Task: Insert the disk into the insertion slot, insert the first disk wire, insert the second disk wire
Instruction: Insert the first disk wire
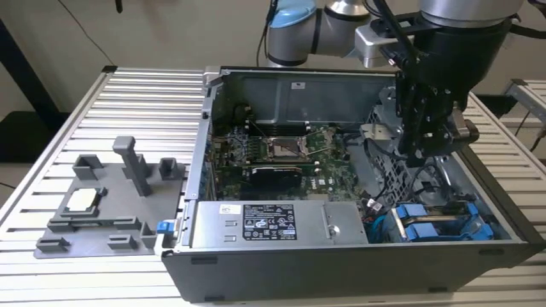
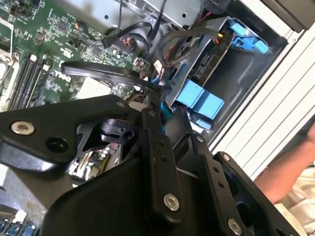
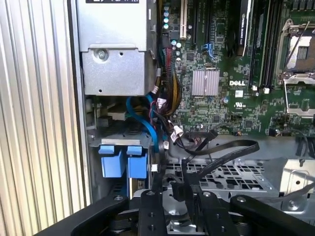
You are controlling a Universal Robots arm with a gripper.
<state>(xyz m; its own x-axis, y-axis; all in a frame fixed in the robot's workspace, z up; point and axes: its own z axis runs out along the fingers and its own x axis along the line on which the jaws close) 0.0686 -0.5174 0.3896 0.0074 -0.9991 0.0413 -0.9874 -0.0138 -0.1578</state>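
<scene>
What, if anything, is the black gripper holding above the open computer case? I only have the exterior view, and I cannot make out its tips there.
Observer: In the first wrist view the gripper looks part open and holds nothing, next to a black flat cable, which loops out over the perforated grey metal panel.
Operator: Is anyone close to the machine? I see nobody from here.
Observer: Yes. In the second wrist view, part of a person's hand shows just past the case's edge, by the ribbed aluminium table.
</scene>
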